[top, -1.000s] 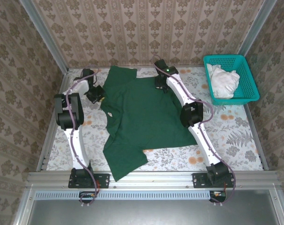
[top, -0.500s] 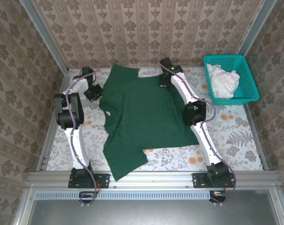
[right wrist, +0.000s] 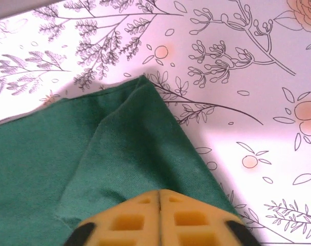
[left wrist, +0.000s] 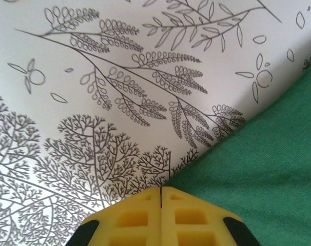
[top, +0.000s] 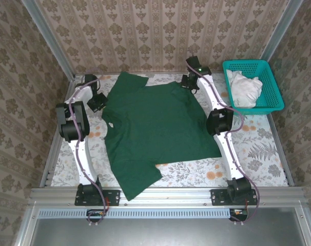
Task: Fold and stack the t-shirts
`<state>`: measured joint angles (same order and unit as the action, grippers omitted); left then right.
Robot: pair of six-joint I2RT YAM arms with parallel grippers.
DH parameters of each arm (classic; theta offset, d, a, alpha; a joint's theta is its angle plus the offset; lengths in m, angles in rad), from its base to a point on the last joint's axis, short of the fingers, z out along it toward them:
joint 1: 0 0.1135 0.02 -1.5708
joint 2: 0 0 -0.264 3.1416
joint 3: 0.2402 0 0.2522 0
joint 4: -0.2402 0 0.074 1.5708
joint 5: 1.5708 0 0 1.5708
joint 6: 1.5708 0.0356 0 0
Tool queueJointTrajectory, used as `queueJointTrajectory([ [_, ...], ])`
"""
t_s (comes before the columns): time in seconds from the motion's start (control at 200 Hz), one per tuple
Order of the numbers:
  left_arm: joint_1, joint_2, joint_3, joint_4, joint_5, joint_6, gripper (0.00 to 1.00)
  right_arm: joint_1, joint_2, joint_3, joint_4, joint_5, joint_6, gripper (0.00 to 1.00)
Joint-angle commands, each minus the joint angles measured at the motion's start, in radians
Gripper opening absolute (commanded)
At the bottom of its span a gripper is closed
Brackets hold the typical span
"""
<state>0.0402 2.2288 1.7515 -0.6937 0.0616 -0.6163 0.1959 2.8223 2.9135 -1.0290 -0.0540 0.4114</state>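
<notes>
A dark green t-shirt (top: 155,125) lies spread almost flat across the floral table, with its small white label (top: 110,124) near its left side. My left gripper (top: 96,102) is at the shirt's far left edge. In the left wrist view its yellow jaws (left wrist: 160,190) are shut right at the hem of the green cloth (left wrist: 258,169). My right gripper (top: 189,85) is at the shirt's far right corner. In the right wrist view its jaws (right wrist: 159,193) are shut on a raised ridge of the fabric (right wrist: 119,148).
A teal mesh basket (top: 276,95) stands at the back right and holds a crumpled white cloth (top: 245,88). The patterned tabletop (top: 258,148) shows to the right of the shirt. Wallpapered walls close in on three sides, and a metal rail runs along the near edge.
Both grippers moved apart, the left one further left and the right one to the back right. The shirt was drawn wider and flatter between them.
</notes>
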Motion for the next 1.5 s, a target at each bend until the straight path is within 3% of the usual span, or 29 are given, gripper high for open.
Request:
queueJointTrajectory([
  [0.0, 0.003, -0.006, 0.03, -0.02, -0.009, 0.024, 0.0, 0.03, -0.049, 0.004, 0.007, -0.073, -0.012, 0.25],
  [0.265, 0.009, -0.013, 0.036, -0.049, -0.042, 0.051, 0.0, 0.093, -0.01, -0.005, 0.018, -0.028, -0.007, 0.44],
  [0.87, 0.018, -0.039, 0.025, -0.051, -0.026, 0.083, 0.0, 0.151, 0.087, 0.023, 0.051, 0.134, -0.046, 0.46],
  [1.395, 0.033, -0.044, 0.019, -0.047, -0.032, 0.084, 0.0, 0.137, 0.079, 0.024, 0.043, 0.116, -0.037, 0.1],
  [1.49, 0.033, -0.044, 0.018, -0.044, -0.03, 0.084, 0.0, 0.135, 0.076, 0.024, 0.054, 0.099, -0.036, 0.08],
])
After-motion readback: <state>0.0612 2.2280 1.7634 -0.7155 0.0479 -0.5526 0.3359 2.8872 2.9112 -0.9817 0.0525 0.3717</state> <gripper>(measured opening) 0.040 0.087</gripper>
